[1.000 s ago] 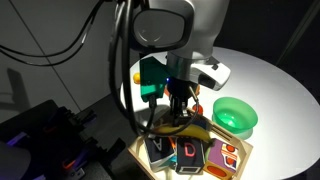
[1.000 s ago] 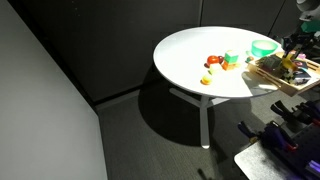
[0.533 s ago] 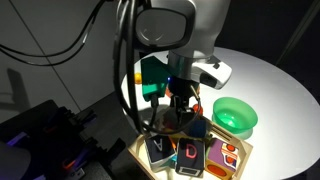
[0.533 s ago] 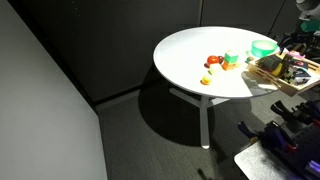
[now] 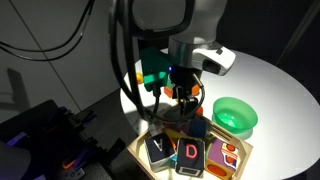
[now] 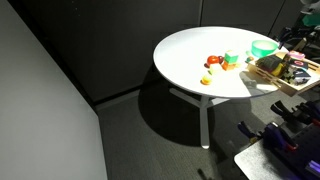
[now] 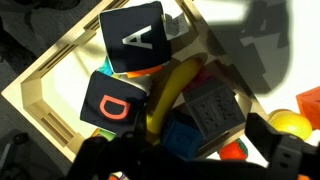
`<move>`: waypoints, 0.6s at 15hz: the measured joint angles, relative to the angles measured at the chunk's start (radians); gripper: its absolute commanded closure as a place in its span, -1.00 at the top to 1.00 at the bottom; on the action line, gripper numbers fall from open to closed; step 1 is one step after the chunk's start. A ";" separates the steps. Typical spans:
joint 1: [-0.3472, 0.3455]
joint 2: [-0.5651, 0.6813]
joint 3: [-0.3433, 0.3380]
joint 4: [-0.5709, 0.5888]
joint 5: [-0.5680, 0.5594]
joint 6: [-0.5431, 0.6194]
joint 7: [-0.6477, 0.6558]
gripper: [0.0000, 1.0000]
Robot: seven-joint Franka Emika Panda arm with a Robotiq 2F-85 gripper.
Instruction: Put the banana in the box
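Observation:
In the wrist view the yellow banana (image 7: 170, 92) lies inside the light-wood box (image 7: 55, 72), wedged among lettered toy blocks: a black "A" block (image 7: 135, 35), a "D" block (image 7: 113, 103), a grey block (image 7: 215, 110) and a blue one (image 7: 185, 135). My gripper (image 7: 186, 152) hangs just above it, open, its dark fingers (image 7: 283, 150) spread wide with nothing between them. In both exterior views the gripper (image 5: 183, 100) hovers over the box (image 5: 142, 152) at the table's edge (image 6: 268, 72).
A round green bowl (image 5: 236, 116) stands beside the box. On the white round table (image 6: 190, 55) lie a red toy fruit (image 6: 214, 63), a small round yellow piece (image 6: 206, 79) and a green block (image 6: 232, 60). Dark equipment sits below the table's edge.
The gripper has opened and let go of the banana, which now rests in the box. The hand has risen a little above the blocks.

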 measured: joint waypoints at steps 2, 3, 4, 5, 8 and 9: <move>0.004 -0.019 0.005 0.000 0.000 0.000 -0.003 1.00; 0.006 -0.028 0.008 -0.001 0.000 0.000 -0.007 1.00; 0.008 -0.039 0.012 -0.002 0.000 -0.001 -0.015 1.00; 0.012 -0.048 0.014 -0.004 0.000 -0.002 -0.025 1.00; 0.032 -0.083 0.022 -0.015 -0.010 -0.013 -0.076 1.00; 0.039 -0.098 0.025 -0.023 -0.020 -0.018 -0.092 1.00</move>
